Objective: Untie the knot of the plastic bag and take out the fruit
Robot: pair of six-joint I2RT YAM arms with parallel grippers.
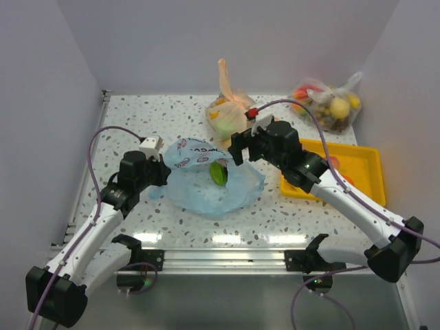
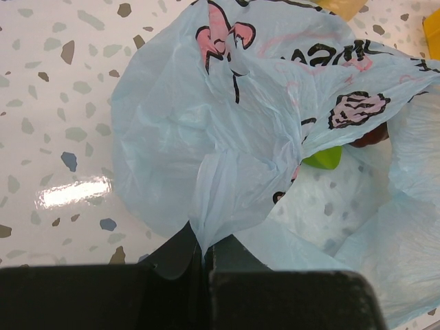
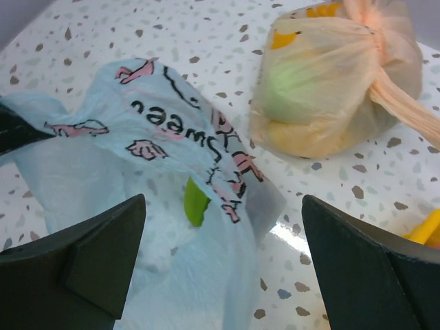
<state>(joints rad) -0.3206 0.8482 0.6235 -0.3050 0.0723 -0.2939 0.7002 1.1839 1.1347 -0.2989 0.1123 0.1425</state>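
Observation:
The light blue plastic bag (image 1: 206,189) with pink prints lies flattened mid-table, its mouth open; no knot shows. A green fruit (image 1: 218,173) lies inside it, and also shows in the left wrist view (image 2: 323,158) beside a dark red piece (image 2: 371,136). My left gripper (image 1: 163,172) is shut on a fold of the bag's plastic (image 2: 227,172) at its left edge. My right gripper (image 3: 223,206) is open and empty, hovering over the bag's (image 3: 137,172) right side above the green fruit (image 3: 196,203). It stands at the bag's far right edge (image 1: 237,152).
A tied orange bag (image 1: 230,113) with fruit stands just behind the blue bag (image 3: 330,89). A clear bag (image 1: 330,106) of fruit sits at the back right. A yellow tray (image 1: 357,165) lies at the right, partly under my right arm.

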